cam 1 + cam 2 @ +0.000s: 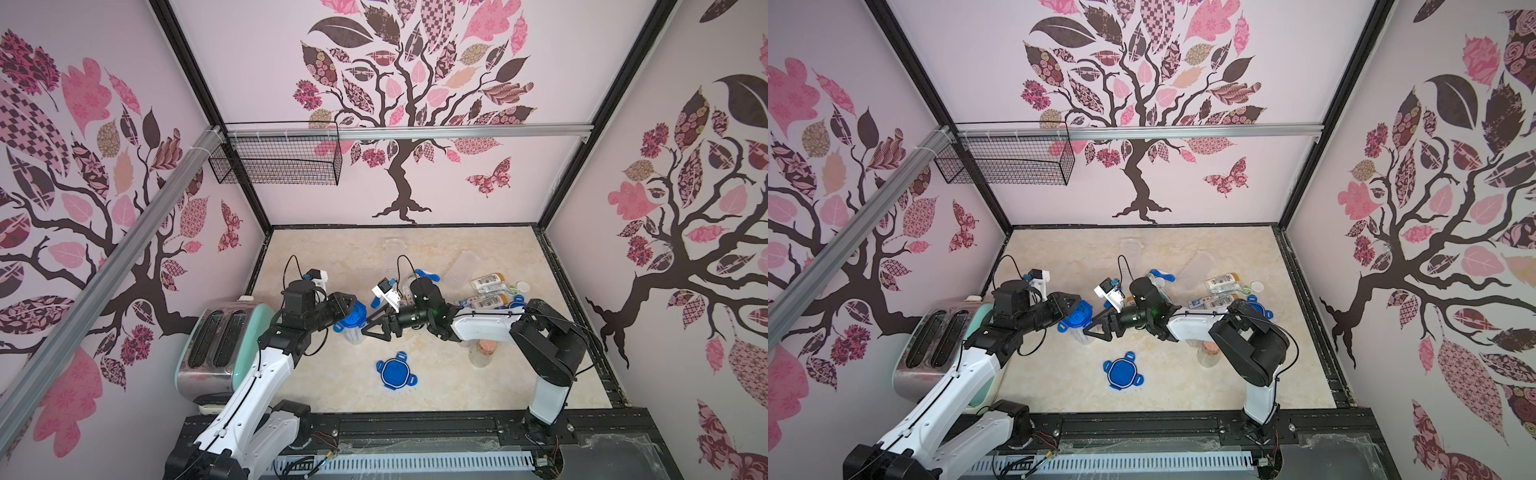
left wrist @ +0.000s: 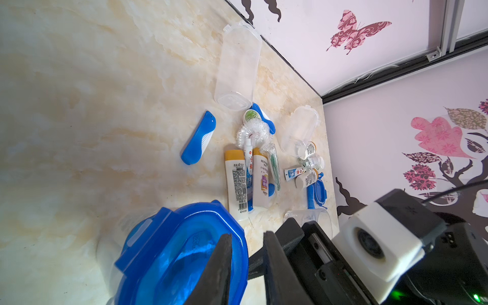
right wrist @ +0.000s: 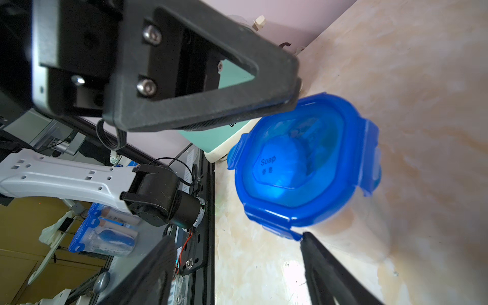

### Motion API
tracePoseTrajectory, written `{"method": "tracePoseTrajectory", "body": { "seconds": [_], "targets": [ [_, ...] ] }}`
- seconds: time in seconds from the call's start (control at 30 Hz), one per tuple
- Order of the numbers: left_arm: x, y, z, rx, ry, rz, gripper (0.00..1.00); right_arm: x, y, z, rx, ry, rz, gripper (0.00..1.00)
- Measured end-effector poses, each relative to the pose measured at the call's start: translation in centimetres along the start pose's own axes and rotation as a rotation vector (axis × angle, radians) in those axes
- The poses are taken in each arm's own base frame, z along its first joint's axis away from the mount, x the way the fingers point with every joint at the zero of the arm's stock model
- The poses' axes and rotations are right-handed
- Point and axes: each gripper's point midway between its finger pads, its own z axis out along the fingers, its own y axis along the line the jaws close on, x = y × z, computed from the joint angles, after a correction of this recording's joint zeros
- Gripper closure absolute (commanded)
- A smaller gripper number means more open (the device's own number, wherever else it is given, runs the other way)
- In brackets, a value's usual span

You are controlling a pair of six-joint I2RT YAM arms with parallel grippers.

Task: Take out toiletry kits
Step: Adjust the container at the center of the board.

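A clear jar with a blue clip lid (image 1: 351, 321) stands upright at table centre; a round soap of a toiletry kit (image 3: 285, 163) shows through the lid. My left gripper (image 2: 248, 235) is over the lid's rim with its jaws narrowly apart and the rim's edge in the gap; whether they pinch it I cannot tell. My right gripper (image 3: 236, 236) is open just beside the jar, one fingertip by a lid clip. More toiletry kits lie loose at the back right: white bottles with tan caps (image 2: 235, 182), a blue-and-white toothbrush (image 2: 198, 138) and a toothpaste tube (image 2: 294, 173).
A loose blue lid (image 1: 395, 374) lies in front of the jar. A mint toaster (image 1: 220, 345) stands at the left edge. A cork-stoppered glass bottle (image 1: 484, 351) stands under the right arm. Empty clear jars (image 2: 237, 66) lie near the back wall. A wire basket (image 1: 276, 160) hangs there.
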Motion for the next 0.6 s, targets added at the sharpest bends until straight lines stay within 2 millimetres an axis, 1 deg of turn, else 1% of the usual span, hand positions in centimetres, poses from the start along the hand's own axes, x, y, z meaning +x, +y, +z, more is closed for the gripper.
{"method": "tracePoseTrajectory", "body": {
  "seconds": [0.23, 0.37, 0.6],
  "targets": [
    [0.1, -0.1, 0.0, 0.005, 0.005, -0.001, 0.74, 0.3, 0.9, 0.3, -0.036, 0.015, 0.018, 0.23],
    [0.4, -0.1, 0.1, 0.015, 0.014, -0.003, 0.75, 0.5, 1.1, 0.5, -0.059, 0.017, 0.030, 0.23],
    [2.3, 0.1, 0.8, 0.073, 0.071, -0.041, 0.77, 0.7, 1.0, 0.5, -0.055, 0.025, 0.023, 0.22]
  ]
}}
